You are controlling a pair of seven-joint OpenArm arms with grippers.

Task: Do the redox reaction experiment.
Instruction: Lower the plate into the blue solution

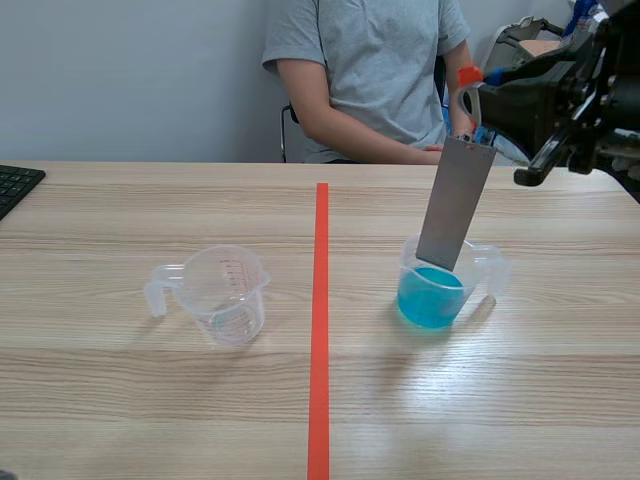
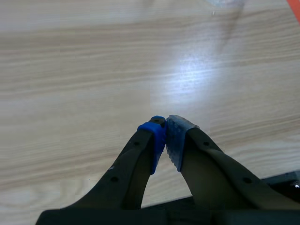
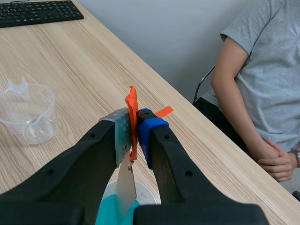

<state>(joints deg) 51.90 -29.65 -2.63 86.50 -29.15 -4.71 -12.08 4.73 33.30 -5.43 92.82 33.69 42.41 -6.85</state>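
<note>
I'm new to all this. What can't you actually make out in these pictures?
- Scene view: whether the metal plate dips into the blue liquid; the plate's own lower edge covers that spot.
- Right wrist view: most of the liquid's cup, hidden behind the right end effector.
- Scene view: the empty cup has scale marks too small to read.

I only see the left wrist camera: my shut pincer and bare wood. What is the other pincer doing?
Observer: The right pincer is shut on the orange tab of a grey metal strip.
Operator: Where does it hang?
Observer: Its lower end is inside the cup of blue liquid. I cannot tell whether it touches the liquid.
Operator: Any other cup?
Observer: Yes, a clear measuring cup stands across the orange-red line from it.
</note>
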